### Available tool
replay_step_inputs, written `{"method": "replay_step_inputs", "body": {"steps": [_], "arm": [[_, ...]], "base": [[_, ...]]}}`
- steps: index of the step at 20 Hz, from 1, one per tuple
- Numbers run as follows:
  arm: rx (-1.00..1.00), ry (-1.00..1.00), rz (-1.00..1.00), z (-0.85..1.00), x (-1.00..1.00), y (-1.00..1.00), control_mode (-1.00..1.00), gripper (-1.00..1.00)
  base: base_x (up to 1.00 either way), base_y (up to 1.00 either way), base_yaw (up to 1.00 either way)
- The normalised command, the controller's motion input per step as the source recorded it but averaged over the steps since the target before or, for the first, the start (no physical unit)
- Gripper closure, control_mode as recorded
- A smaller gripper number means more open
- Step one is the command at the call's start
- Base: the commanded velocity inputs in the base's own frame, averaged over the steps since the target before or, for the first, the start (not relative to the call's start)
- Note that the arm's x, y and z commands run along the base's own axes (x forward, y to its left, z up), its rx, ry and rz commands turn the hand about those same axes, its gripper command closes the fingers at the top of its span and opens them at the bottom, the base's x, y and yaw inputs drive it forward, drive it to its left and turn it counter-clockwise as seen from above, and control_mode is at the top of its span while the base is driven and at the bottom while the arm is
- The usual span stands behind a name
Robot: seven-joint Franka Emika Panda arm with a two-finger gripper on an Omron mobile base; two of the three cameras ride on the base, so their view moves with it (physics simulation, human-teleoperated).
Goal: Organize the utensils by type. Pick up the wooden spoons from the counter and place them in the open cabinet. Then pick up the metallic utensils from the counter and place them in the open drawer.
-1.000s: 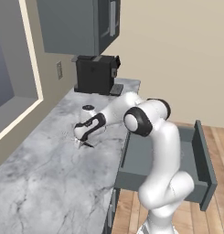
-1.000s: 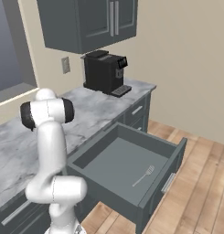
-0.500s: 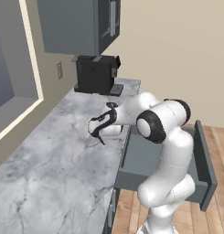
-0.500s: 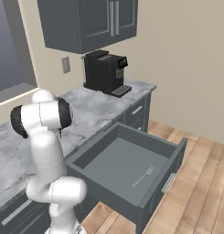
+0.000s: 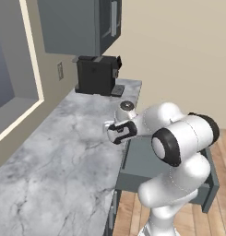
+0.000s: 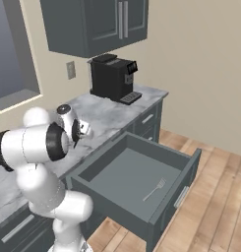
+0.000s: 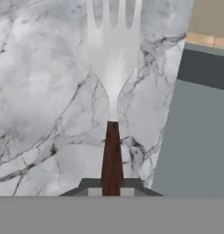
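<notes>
My gripper (image 7: 111, 186) is shut on a fork (image 7: 112, 59) with a silvery head and a dark brown handle, one of the metallic utensils. It hangs over the marble counter (image 7: 40, 91) right beside the open drawer (image 7: 200, 137). From the left base, the gripper (image 5: 116, 132) hovers at the counter's (image 5: 63, 152) front edge, next to the drawer (image 5: 146, 159). Seen from the right base, the gripper (image 6: 81, 131) is left of the drawer (image 6: 183, 162), where another fork (image 6: 155, 190) lies on the slate-grey floor. The dark grey upper cabinet (image 5: 73, 25) hangs above. The wooden spoons are out of view.
A black coffee machine (image 5: 97, 73) stands at the counter's far end under the cabinet (image 6: 92, 24). A window (image 5: 6, 69) lies to the left. The drawer's front panel (image 6: 173, 206) juts out over the wooden floor (image 6: 215, 197).
The arm has swung right from the middle of the counter to its front edge by the drawer, with the fork held throughout.
</notes>
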Motion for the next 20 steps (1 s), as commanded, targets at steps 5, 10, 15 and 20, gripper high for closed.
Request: {"method": "replay_step_inputs", "body": {"steps": [5,10,15,20], "arm": [[-0.02,0.02,-0.40,0.90,-0.22,-0.93,-1.00,1.00],[0.04,0.02,-0.37,0.41,-0.20,-1.00,-1.00,1.00],[0.15,-0.04,-0.36,-0.03,-0.51,-1.00,-1.00,1.00],[0.07,-0.02,-0.24,-0.07,-0.71,-0.89,-1.00,1.00]], "base": [[0.00,0.00,0.00],[0.00,0.00,0.00],[0.00,0.00,0.00],[0.00,0.00,0.00]]}}
